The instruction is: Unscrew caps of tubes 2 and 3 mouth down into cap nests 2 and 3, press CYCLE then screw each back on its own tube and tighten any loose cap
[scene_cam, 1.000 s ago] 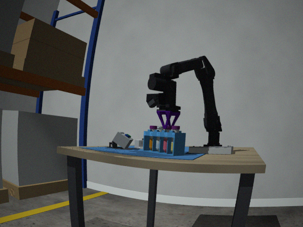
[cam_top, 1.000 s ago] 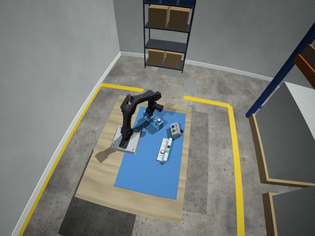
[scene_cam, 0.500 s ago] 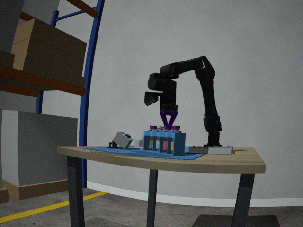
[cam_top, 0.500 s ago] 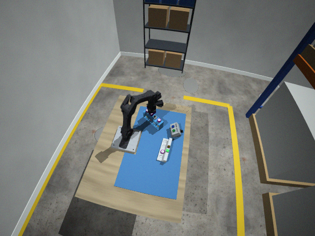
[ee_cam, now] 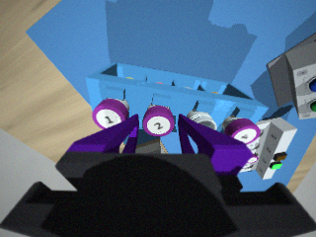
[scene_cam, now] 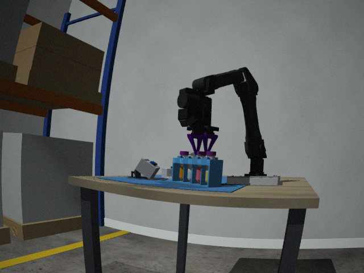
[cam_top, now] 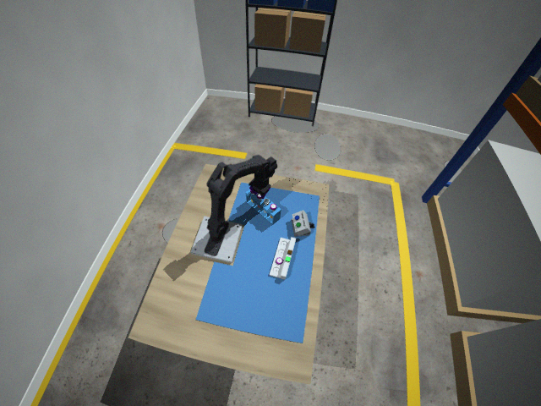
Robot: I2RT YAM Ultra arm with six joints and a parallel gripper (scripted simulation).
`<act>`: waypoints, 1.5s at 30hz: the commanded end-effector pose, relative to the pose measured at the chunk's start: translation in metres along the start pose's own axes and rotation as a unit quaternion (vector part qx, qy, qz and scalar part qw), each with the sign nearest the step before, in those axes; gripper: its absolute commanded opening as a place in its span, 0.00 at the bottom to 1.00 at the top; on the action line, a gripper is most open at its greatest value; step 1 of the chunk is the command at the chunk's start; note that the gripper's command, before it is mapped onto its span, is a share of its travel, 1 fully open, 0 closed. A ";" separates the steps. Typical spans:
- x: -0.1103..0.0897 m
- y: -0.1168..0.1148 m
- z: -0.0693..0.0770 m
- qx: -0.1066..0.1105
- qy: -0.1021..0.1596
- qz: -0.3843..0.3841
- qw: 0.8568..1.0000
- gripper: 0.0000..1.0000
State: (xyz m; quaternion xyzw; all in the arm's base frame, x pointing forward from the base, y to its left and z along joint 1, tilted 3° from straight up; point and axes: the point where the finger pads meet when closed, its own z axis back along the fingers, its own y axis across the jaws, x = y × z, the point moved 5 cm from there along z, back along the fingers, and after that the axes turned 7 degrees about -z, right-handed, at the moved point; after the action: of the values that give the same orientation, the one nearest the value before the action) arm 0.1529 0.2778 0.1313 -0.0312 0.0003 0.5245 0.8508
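Observation:
The blue decapping station (ee_cam: 168, 91) holds four tubes. Purple cap 1 (ee_cam: 110, 115), cap 2 (ee_cam: 158, 122) and cap 4 (ee_cam: 242, 130) sit on their tubes. Tube 3 (ee_cam: 199, 118) stands uncapped, its grey mouth bare. My gripper (ee_cam: 158, 118) points down over the station (scene_cam: 197, 172), and it also shows in the exterior view (scene_cam: 202, 150). Its purple fingers stand open on either side of cap 2, with a small gap on each side. One purple cap (cam_top: 278, 260) lies in the white cap tray (cam_top: 281, 257). The tray's green lamp (cam_top: 287, 258) is lit.
The grey key desk (cam_top: 302, 223) with the blue key (cam_top: 298, 216) and the green key (cam_top: 298, 225) stands beside the station and the tray. The arm's base plate (cam_top: 216, 245) sits at the blue mat's left edge.

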 end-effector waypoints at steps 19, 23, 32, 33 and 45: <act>0.000 -0.001 0.004 -0.003 -0.007 0.350 0.937 0.49; 0.000 -0.001 0.004 -0.003 -0.007 0.350 0.937 0.00; 0.001 -0.001 0.004 -0.003 -0.007 0.350 0.937 0.00; 0.001 -0.001 0.004 -0.003 -0.007 0.350 0.937 0.00; 0.000 -0.001 0.004 -0.001 -0.008 0.132 0.991 0.00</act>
State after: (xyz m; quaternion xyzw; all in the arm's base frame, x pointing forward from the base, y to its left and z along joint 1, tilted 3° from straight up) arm 0.1529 0.2776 0.1312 -0.0301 0.0067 0.6884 0.7247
